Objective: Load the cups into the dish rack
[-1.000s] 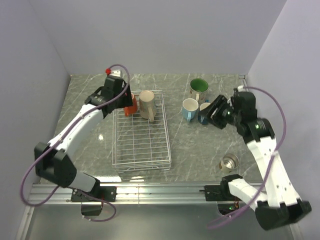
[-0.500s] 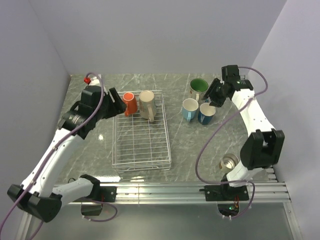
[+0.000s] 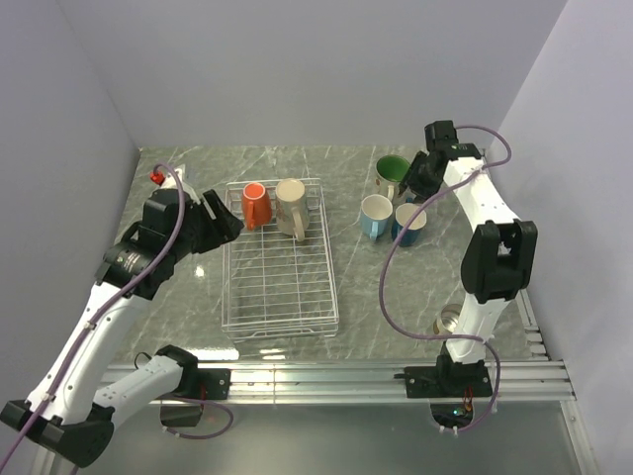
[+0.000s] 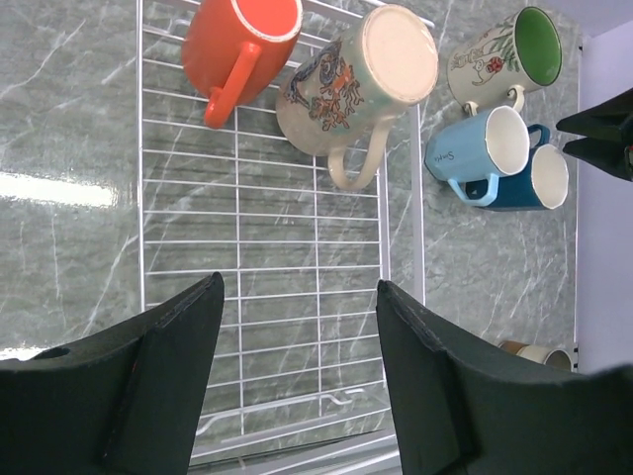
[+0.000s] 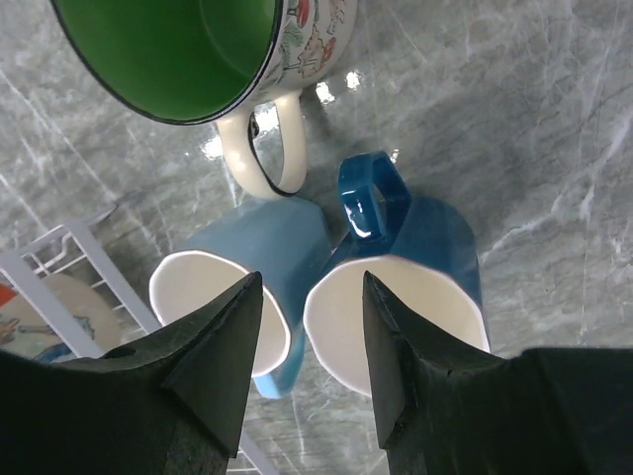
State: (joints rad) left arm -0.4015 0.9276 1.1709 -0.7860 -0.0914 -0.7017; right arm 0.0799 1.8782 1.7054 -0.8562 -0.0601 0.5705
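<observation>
The white wire dish rack (image 3: pixel 282 287) lies mid-table. An orange-red cup (image 3: pixel 255 205) and a tall beige cup (image 3: pixel 291 206) stand at its far end. Right of it on the table are the cream cup with green inside (image 3: pixel 392 173), the light blue cup (image 3: pixel 376 215) and the dark blue cup (image 3: pixel 409 225). The small metallic cup (image 3: pixel 448 323) stands near the right front, partly behind the right arm. My left gripper (image 3: pixel 222 220) is open and empty, left of the rack's far end. My right gripper (image 5: pixel 312 279) is open and empty, above the light blue (image 5: pixel 247 267) and dark blue (image 5: pixel 425 247) cups.
Grey walls close in the table at the back and both sides. The aluminium rail (image 3: pixel 316 376) with the arm bases runs along the near edge. In the left wrist view the rack's grid (image 4: pixel 237 247) lies below my fingers, with its near half bare.
The left arm has drawn back from the orange-red cup to the left of the rack. The right arm has come down and moved a little toward the far side, over the blue cups.
</observation>
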